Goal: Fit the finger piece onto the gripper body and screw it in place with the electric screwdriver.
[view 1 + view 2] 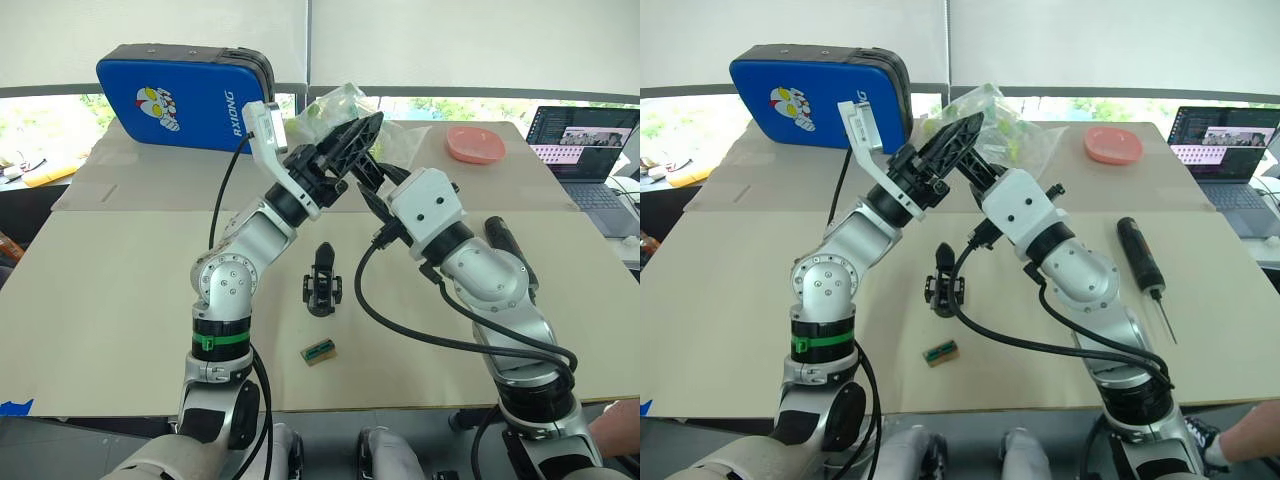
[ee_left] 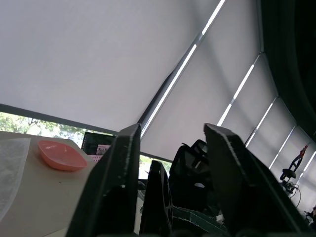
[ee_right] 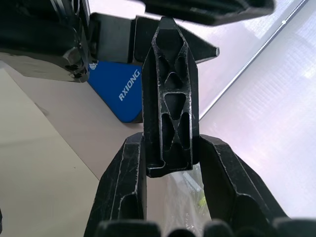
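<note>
The finger piece stood upright between the right gripper's 2 black fingers, which pinched its lower end from both sides; the right wrist view showed its triangular cut-outs and pointed tip plainly, while in the eye views it was lost among the black fingers where both grippers met above the table. The left gripper had its jaws spread apart, and the left wrist view showed a narrow black part rising between them with gaps on either side, touching neither finger as far as could be seen. The gripper body stood on the table below the raised arms, toward 6 o'clock from the meeting grippers, with nothing holding it. The electric screwdriver lay on the table at about 3 o'clock from the gripper body, well apart from it, bit pointing toward the near edge; the right eye view showed its whole length, whereas the left eye view had it mostly hidden behind the right arm. A small tan-and-green block lay at 6 o'clock from the gripper body, near it. Both arms were bent at the elbow and angled up and inward, forearms converging over the table's middle. Farther back sat a blue case, a clear plastic bag, a pink dish, and a laptop at the right edge.
</note>
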